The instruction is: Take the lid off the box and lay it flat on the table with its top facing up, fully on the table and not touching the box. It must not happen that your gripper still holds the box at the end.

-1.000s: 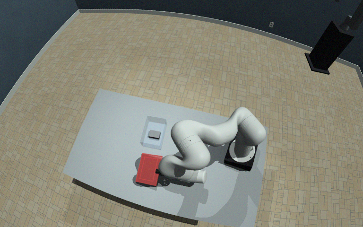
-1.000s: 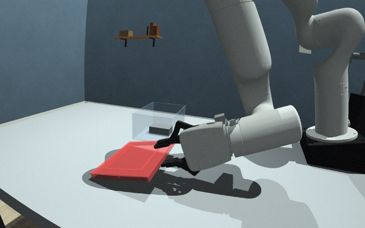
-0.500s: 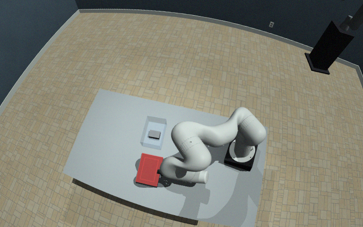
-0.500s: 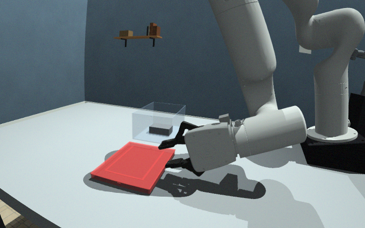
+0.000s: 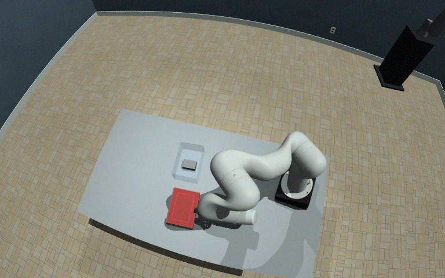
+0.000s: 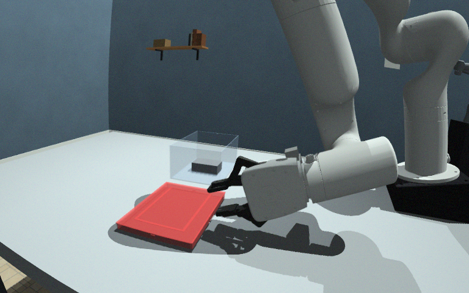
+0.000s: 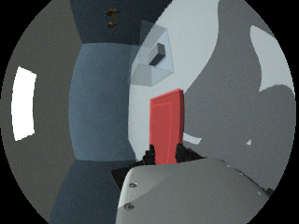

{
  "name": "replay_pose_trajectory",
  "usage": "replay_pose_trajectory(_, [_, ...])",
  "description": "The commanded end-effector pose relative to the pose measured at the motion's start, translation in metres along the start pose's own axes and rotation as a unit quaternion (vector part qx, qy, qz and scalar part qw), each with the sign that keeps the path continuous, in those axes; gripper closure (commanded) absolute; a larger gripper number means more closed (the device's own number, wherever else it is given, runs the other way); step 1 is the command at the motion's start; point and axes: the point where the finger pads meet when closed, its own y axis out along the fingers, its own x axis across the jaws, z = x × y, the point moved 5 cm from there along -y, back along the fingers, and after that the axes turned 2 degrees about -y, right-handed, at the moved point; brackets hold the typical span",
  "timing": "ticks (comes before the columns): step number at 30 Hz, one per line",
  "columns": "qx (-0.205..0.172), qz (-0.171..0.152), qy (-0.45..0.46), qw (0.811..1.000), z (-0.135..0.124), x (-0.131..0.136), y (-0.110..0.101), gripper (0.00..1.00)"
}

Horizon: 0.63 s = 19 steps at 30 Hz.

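The red lid (image 5: 182, 208) (image 6: 168, 209) (image 7: 160, 117) is off the box, low at the table (image 5: 128, 154) (image 6: 66, 181), top facing up and about level. I cannot tell whether its whole rim touches the table. The clear box (image 5: 198, 172) (image 6: 179, 159) (image 7: 143, 77) stands open, with a visible gap between it and the lid. My gripper (image 5: 196, 209) (image 6: 215, 201) (image 7: 164, 151) is partly open at the lid's edge nearest the arm. In the exterior view one finger is above that edge, the other low beside it; neither grips the lid.
A dark grey block (image 5: 189, 164) (image 6: 206, 166) (image 7: 157, 54) lies inside the box. The arm's base (image 5: 295, 186) (image 6: 431, 199) stands at the right end of the table. The table's front edge runs beyond the lid's side away from the box.
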Motion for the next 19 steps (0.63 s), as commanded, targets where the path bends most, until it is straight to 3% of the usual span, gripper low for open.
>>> replay_pose_trajectory(1, [0.000,0.001,0.000,1.000,-0.0002,-0.0013,-0.0003,0.52])
replay_pose_trajectory(19, [0.000,0.001,0.000,1.000,0.0000,-0.0077,-0.0028,0.52])
